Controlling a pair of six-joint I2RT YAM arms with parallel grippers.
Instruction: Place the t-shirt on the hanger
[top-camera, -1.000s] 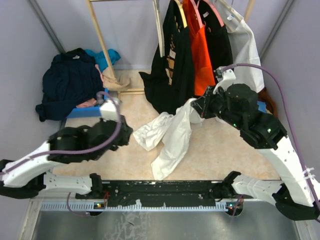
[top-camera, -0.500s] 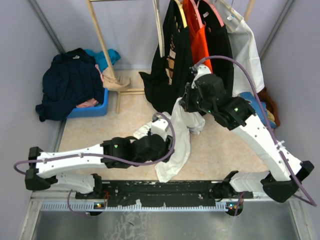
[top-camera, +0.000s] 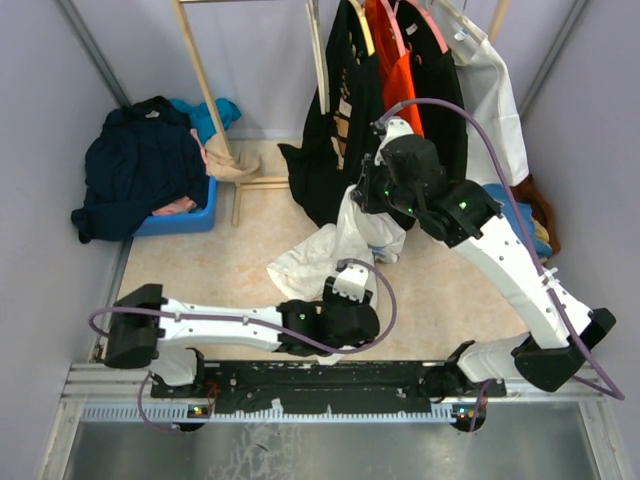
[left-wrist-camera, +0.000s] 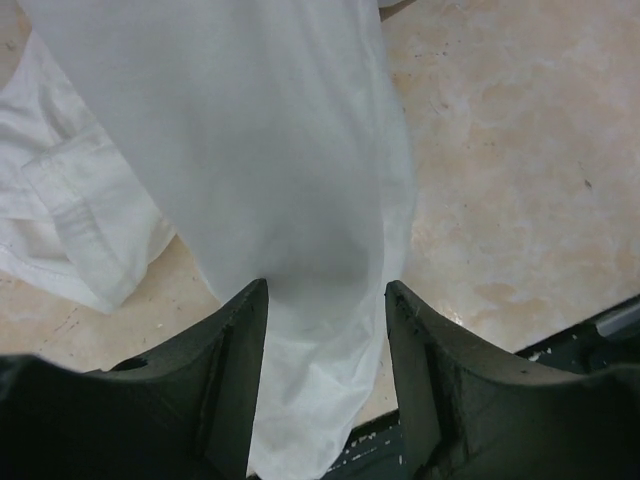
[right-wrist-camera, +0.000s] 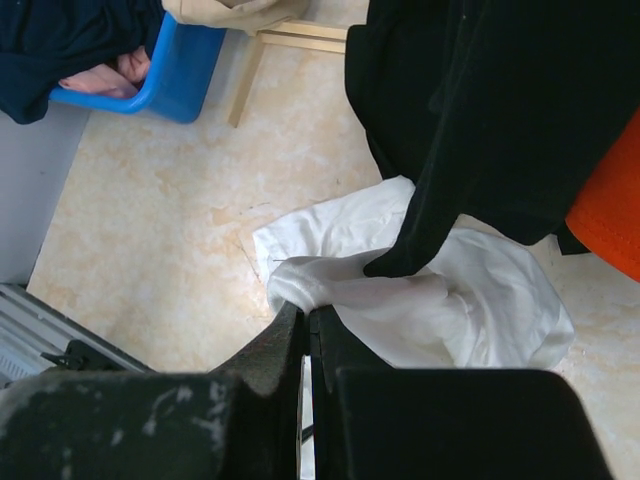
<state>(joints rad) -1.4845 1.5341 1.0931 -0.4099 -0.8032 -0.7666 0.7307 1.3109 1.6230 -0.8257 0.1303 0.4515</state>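
Right claw (right-wrist-camera: 306, 312) clenched on t-shirt (right-wrist-camera: 450, 300) (soft, crumpled white) | left claw (left-wrist-camera: 325, 292) spread around its limp folds

White t-shirt (top-camera: 305, 265) against a mottled beige floor (top-camera: 200, 270).
Behind, black garments (top-camera: 345, 130) and an orange garment (top-camera: 400, 110); navy clothing (top-camera: 135, 165) over a blue bin (top-camera: 190, 220).

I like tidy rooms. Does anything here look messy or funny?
Yes. The t-shirt isn't hanging neatly. The right tool pinches one bunched-up edge, and the rest sags in a crumpled heap on the table. At far left, dark clothes spill over the rim of the blue bin.
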